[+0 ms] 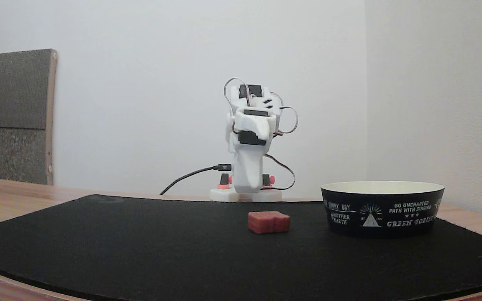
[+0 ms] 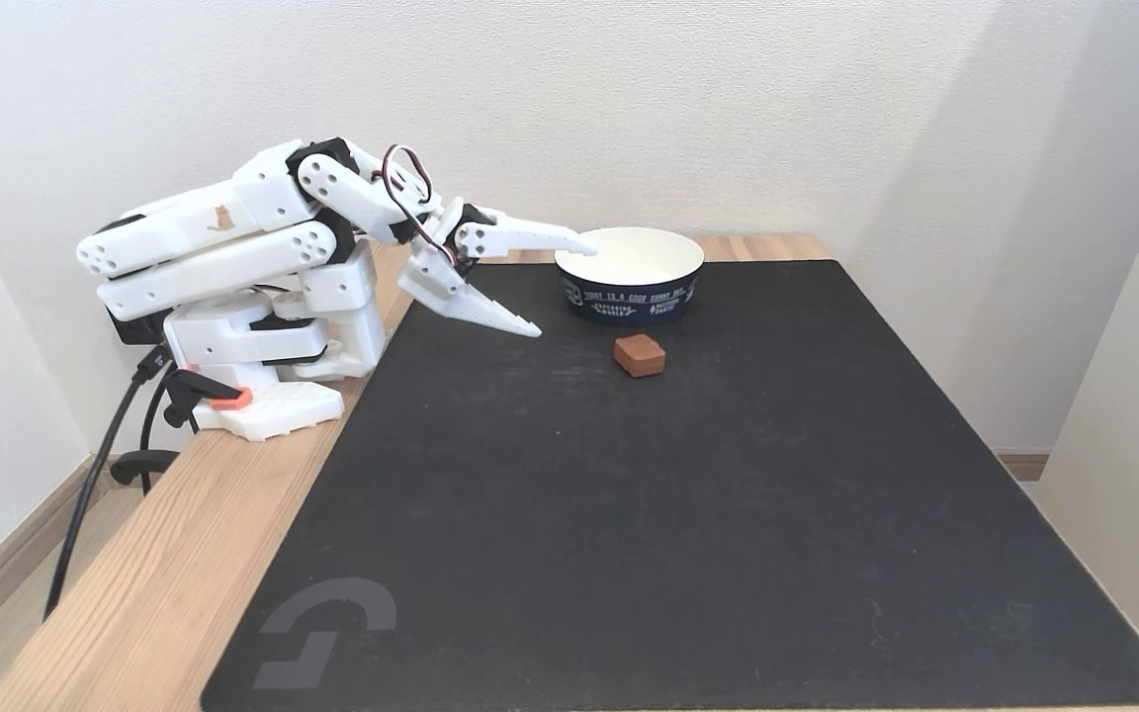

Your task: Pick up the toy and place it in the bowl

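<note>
Toy lies on black mat, unobstructed, at 5 o'clock of bowl. Bowl reads "GREEN FOREST". Gripper fingers parted, empty.

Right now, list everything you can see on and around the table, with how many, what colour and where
toy: one, dull red, on the mat just in front of the bowl in the high fixed view, not touching it
bowl: one, black outside with white print, cream inside, at the mat's far edge
mat: one, black, covers most of the table
table: one, light wood, under the mat
board: one, grey with a wooden edge, leaning on the wall in the low fixed view
cables: black, running down off the table by the arm's base
arm: one, white, reaching forward from the table's edge
tool: one, white, open, empty, raised beside the bowl
</note>
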Controlling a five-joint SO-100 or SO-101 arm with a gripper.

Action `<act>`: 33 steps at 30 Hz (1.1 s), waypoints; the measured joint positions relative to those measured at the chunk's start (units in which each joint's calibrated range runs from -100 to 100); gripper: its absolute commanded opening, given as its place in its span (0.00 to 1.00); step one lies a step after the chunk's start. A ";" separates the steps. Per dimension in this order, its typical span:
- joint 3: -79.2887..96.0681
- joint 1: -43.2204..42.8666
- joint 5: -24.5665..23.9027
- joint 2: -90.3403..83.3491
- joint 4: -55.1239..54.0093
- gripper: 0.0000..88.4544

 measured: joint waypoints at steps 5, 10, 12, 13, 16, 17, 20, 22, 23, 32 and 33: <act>0.00 0.00 0.00 0.00 0.00 0.45; 0.00 0.00 0.00 1.17 -0.76 0.45; -0.28 -0.08 0.00 2.41 -1.18 0.45; -1.42 -0.08 0.00 4.41 -1.35 0.45; -8.41 -0.08 0.00 17.32 -1.86 0.45; -9.83 -0.08 0.00 19.90 -2.28 0.45; -24.94 -0.17 0.00 38.63 -2.62 0.45; -31.18 -0.17 0.10 47.04 -1.94 0.45; -35.24 -0.17 0.10 51.79 -0.34 0.45; -74.54 0.42 0.93 88.34 14.35 0.45; -78.22 0.33 1.24 91.67 14.35 0.45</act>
